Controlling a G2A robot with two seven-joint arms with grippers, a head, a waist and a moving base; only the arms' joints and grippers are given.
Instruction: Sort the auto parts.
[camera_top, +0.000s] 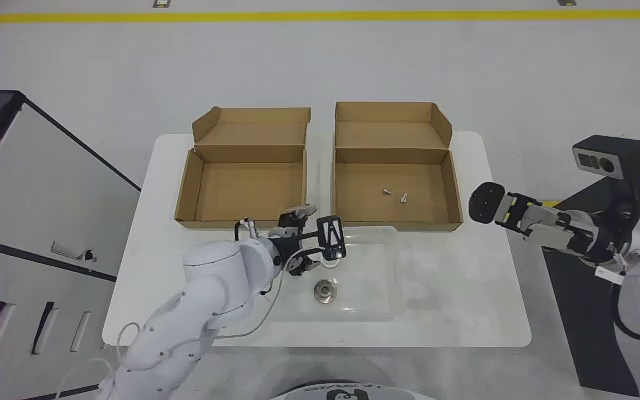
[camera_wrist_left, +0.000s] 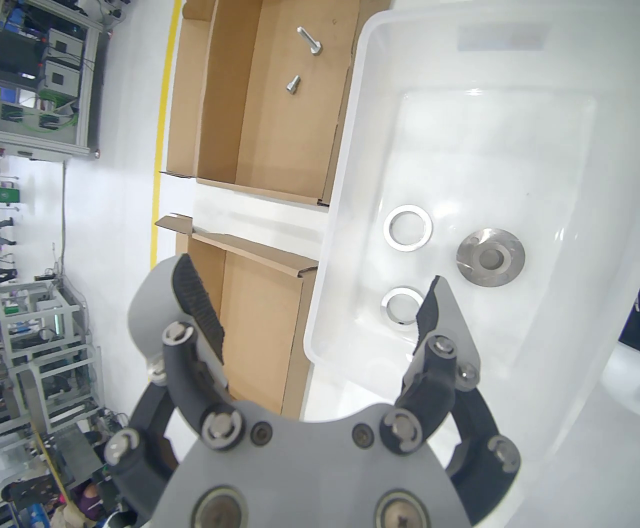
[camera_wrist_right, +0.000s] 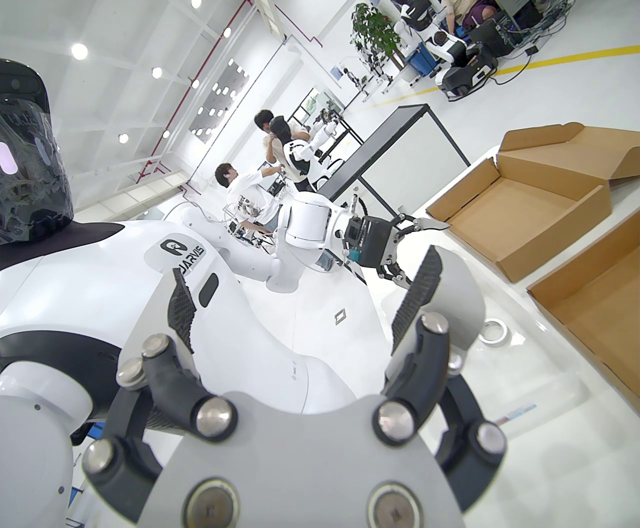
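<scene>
Two bolts (camera_wrist_left: 310, 41) are lying in one box (camera_wrist_left: 280, 130); rings (camera_wrist_left: 407, 227) and a disc (camera_wrist_left: 490, 257) are waiting in the tub (camera_wrist_left: 350, 150); the left pincer (camera_wrist_left: 310, 270) and right pincer (camera_wrist_right: 307, 265) are hanging open.

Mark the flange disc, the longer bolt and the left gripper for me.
flange disc (camera_wrist_left: 490, 257), left wrist view, centre hub.
longer bolt (camera_wrist_left: 309, 40), left wrist view, middle of shaft.
left gripper (camera_wrist_left: 311, 280), left wrist view, midway between its fingertips.

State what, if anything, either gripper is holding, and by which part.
Nothing is held. The left gripper is open and empty over the rim of the clear plastic bin; the right gripper is open and empty too.
</scene>
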